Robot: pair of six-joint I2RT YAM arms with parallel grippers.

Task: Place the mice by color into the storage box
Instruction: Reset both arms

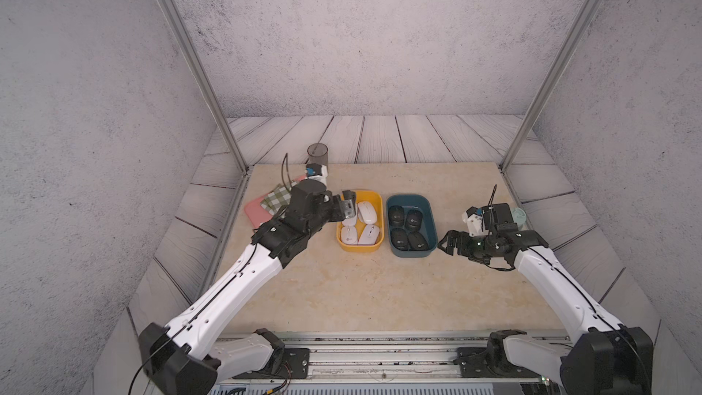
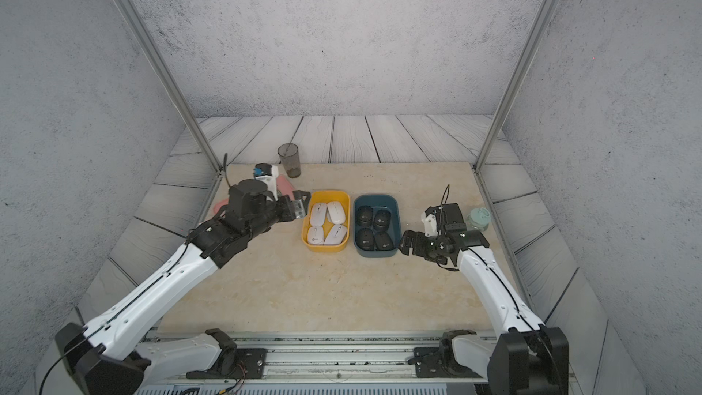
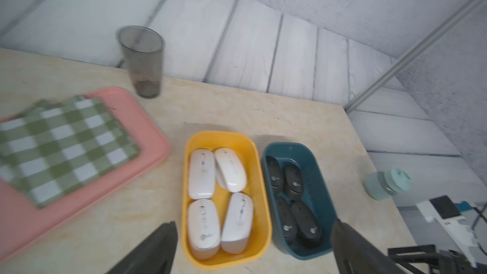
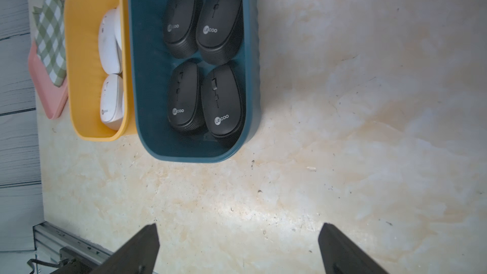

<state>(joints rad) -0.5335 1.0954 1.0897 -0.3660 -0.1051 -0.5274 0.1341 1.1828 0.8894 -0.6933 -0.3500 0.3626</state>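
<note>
All four white mice [image 1: 361,227] lie in the yellow box [image 1: 359,250], and all four black mice [image 1: 407,229] in the blue box [image 1: 412,255] just at its 3 o'clock. None shows on the table [image 1: 342,298], so the sort looks done (only pulling clear seems left). The left gripper [image 1: 348,207] hangs wide and empty at the yellow box's 10 o'clock rim. The right gripper [image 1: 444,245], also wide and empty, sits just off the blue box's 4 o'clock corner. Best lift each straight up first, then draw back toward 6 o'clock, so no finger hooks a rim and drags a box. Mind the tray [image 1: 253,211] and cloth [image 1: 274,199] under the left arm, the cup [image 1: 317,153] at 11 o'clock, and the jar [image 1: 519,216] behind the right wrist.
</note>
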